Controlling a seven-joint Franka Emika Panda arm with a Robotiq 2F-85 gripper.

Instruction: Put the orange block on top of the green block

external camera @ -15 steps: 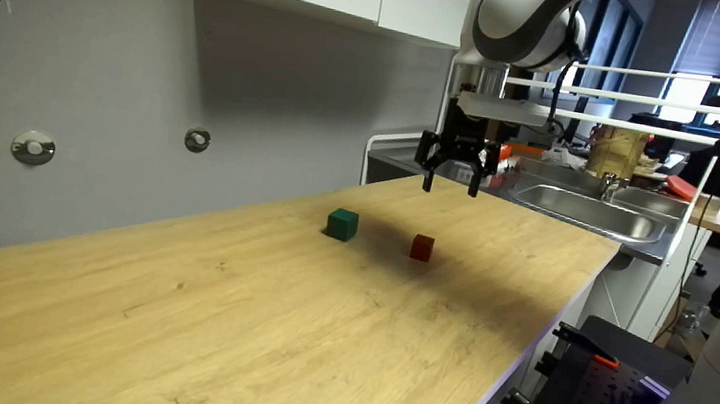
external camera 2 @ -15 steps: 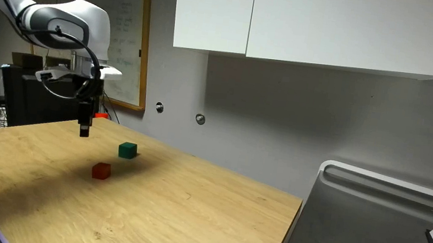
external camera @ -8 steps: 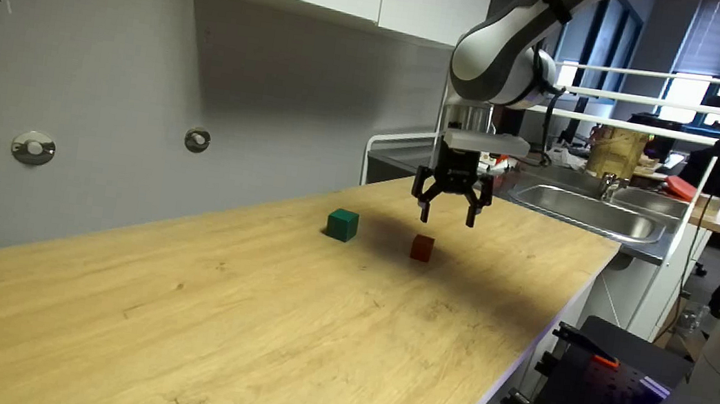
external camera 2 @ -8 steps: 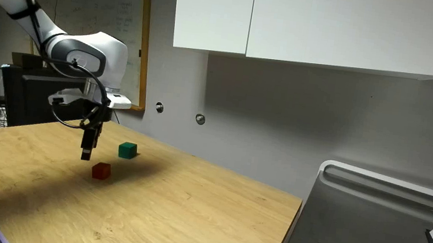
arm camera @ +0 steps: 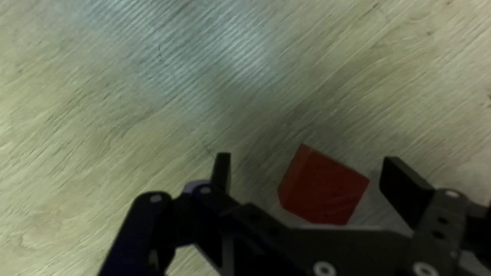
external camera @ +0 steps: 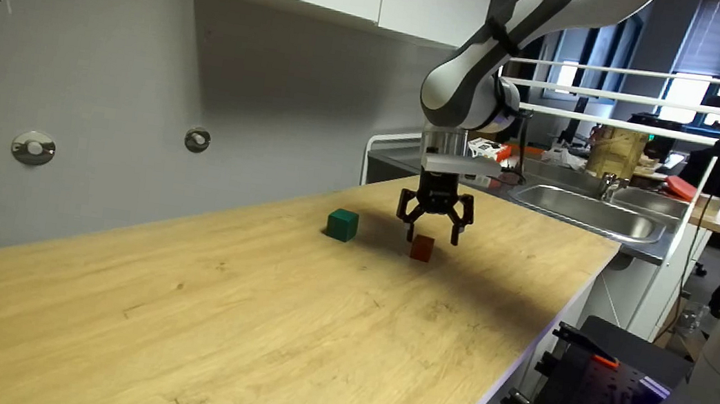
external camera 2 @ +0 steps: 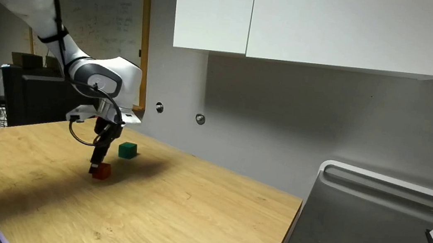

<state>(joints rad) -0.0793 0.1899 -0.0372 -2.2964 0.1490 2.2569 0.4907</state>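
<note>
Jaws of black two-finger gripper (external camera: 432, 236) stand apart, holding nothing. Between them in wrist view, gaps both sides: reddish-orange cube (arm camera: 324, 186), perhaps wood, looking skewed, on pale wood-grain countertop (external camera: 212, 321). We judge it light, stiff, scarcely slippery; we would square jaws, pinch opposite side faces. Wallward of jaws: dark green matte cube (external camera: 342, 225), grey wall (external camera: 119, 73). Past jaws, well apart: steel sink (external camera: 585, 209).

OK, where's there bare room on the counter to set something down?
Free: the wooden counter in front of the green block in an exterior view, and between the orange block and metal sink top. Crowded: around the orange block, where the open pincer hangs, with the green block nearby.
</note>
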